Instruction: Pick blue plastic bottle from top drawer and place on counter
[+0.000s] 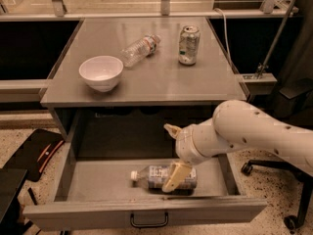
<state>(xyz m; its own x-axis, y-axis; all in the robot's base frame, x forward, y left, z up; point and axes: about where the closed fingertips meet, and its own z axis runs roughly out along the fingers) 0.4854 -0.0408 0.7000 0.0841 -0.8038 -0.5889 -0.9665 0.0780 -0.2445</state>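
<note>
The blue plastic bottle [151, 176] lies on its side in the open top drawer [73, 214], near the front, with its white cap to the left. My gripper [173, 154] reaches into the drawer from the right. It is open. One pale finger [176, 176] stands in front of the bottle's right half and the other finger [171, 130] is raised behind it. The bottle rests on the drawer floor. The counter [161, 80] is above the drawer.
On the counter stand a white bowl [101, 72] at the front left and a can [189, 44] at the back right. A clear bottle with a red-and-white label [139, 49] lies between them. A black chair part [34, 153] sits on the floor left; a wheeled chair base [293, 214] right.
</note>
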